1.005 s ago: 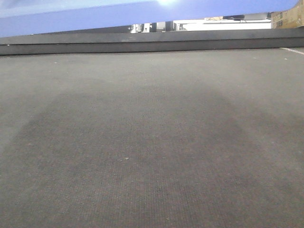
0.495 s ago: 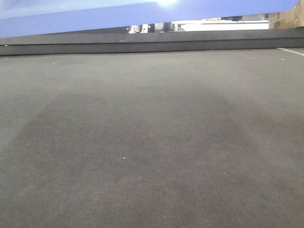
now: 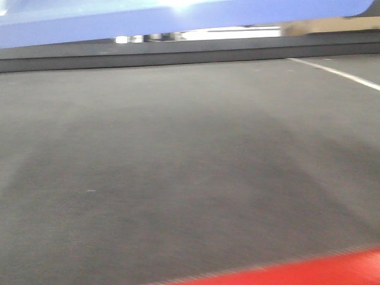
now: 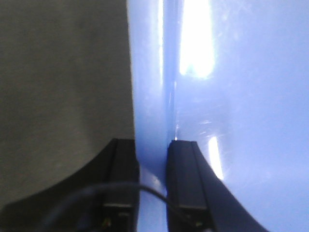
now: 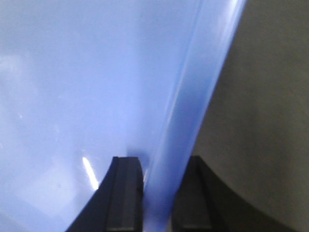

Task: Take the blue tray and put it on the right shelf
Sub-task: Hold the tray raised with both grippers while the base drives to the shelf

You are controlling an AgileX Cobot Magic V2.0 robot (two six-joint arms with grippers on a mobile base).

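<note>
Above grey carpet [image 3: 178,166], the left pincer [image 4: 152,157] and right pincer [image 5: 159,166] each clamp a rim of the blue tray [image 4: 241,121].

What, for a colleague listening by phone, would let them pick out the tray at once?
Above the wide grey surface, one object spans the front view's top edge: the blue tray. The left gripper and right gripper pinch its rims; it alone is glossy light blue.

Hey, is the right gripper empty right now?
No, the right gripper is clamped on the flared rim of the blue tray.
</note>
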